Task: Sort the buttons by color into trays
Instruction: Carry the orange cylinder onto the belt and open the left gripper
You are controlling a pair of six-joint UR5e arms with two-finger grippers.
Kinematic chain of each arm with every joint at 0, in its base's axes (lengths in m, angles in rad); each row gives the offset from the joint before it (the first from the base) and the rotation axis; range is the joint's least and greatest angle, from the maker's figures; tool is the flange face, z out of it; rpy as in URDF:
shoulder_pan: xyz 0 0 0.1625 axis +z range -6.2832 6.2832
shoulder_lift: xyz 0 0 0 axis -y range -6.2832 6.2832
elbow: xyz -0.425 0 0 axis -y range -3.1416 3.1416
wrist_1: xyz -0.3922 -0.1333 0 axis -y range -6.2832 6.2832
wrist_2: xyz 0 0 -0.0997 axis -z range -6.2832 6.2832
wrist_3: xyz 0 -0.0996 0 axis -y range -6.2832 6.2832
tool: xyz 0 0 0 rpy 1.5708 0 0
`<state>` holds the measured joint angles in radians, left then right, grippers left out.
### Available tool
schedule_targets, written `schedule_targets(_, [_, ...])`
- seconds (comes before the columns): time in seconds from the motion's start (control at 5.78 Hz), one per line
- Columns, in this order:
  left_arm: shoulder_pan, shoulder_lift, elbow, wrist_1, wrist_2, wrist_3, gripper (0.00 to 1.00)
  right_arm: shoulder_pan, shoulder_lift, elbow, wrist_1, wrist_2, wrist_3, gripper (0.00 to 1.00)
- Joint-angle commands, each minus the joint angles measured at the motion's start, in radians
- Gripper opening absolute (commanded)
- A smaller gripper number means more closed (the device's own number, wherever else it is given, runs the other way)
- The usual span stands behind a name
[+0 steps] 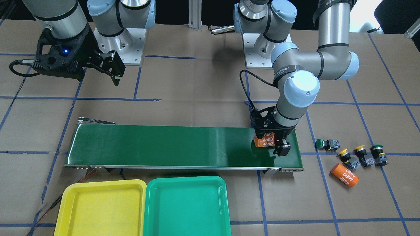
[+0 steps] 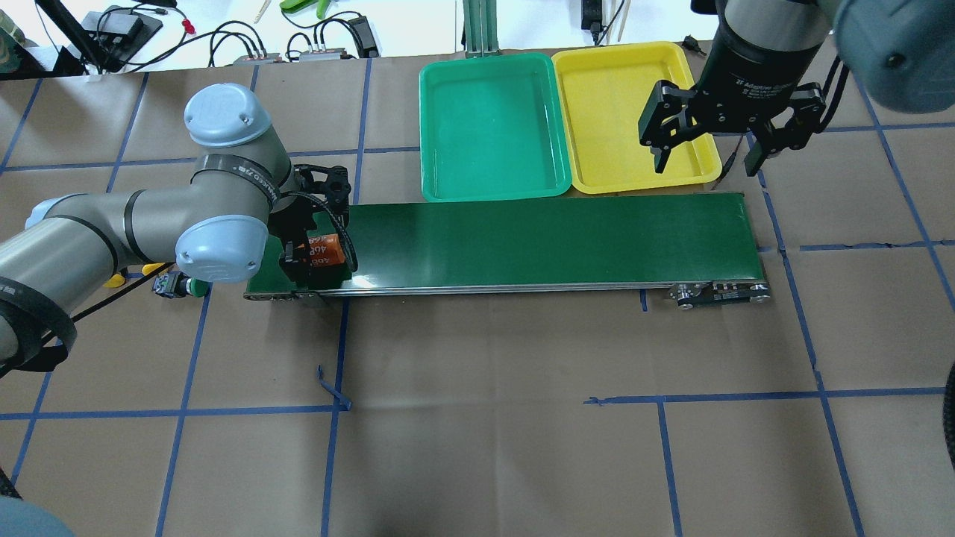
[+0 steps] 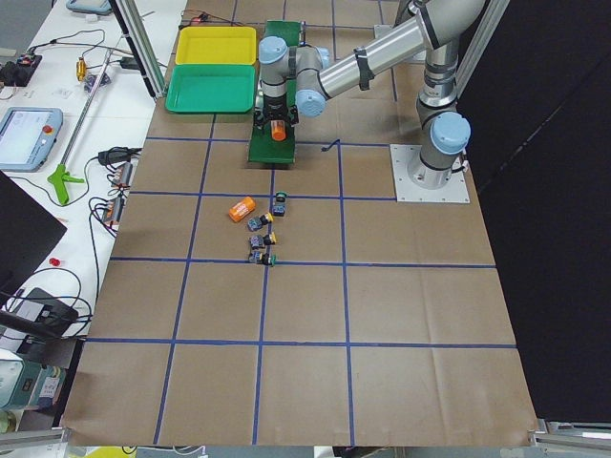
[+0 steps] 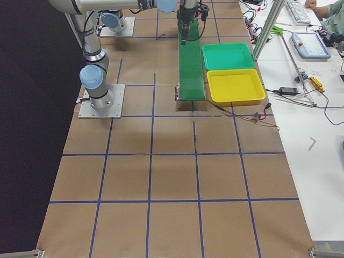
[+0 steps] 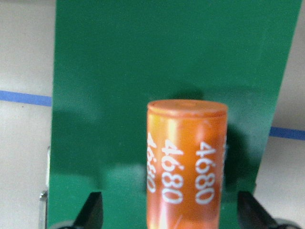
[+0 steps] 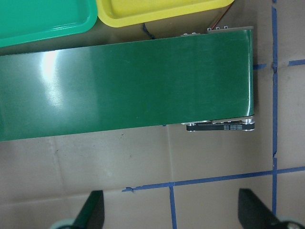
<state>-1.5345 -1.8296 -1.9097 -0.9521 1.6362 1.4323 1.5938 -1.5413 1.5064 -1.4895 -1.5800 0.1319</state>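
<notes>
the orange cylinder (image 5: 186, 162), printed "4680" in white, lies on a dark green belt (image 1: 164, 144) over brown paper (image 1: 197, 82) gridded with blue tape (image 1: 108, 99). at the belt's 6 o'clock in the front view: yellow tray (image 1: 70, 200), green tray (image 1: 219, 196); at 3 o'clock, buttons (image 1: 362, 155) with green or yellow caps.

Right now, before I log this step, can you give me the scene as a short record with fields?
Left tool: open, orange 4680 cylinder between its fingers, over the conveyor belt
Right tool: open, holding nothing
Green buttons: two, on the table
Yellow buttons: two, on the table
Yellow tray: no buttons
Green tray: no buttons
Second 4680 cylinder: beside the buttons
</notes>
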Motion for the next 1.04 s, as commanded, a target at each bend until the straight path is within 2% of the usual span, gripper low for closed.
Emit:
schedule_targets(0.0, [0.045, 0.073, 0.027, -0.086, -0.004, -0.088, 0.98, 0.000, 0.000, 0.000, 0.002, 0.000, 0.000, 1.00])
schedule_targets(0.17, [0.144, 0.107, 0.031, -0.146, -0.013, -0.038, 0.98, 0.000, 0.000, 0.000, 0.002, 0.000, 0.000, 1.00])
schedule_targets(0.35, [0.233, 0.119, 0.031, -0.158, -0.076, 0.093, 0.98, 0.000, 0.000, 0.000, 0.002, -0.002, 0.000, 1.00])
schedule_targets(0.87, [0.423, 0.095, 0.018, -0.163, -0.084, 0.446, 0.98, 0.000, 0.000, 0.000, 0.002, 0.000, 0.000, 1.00])
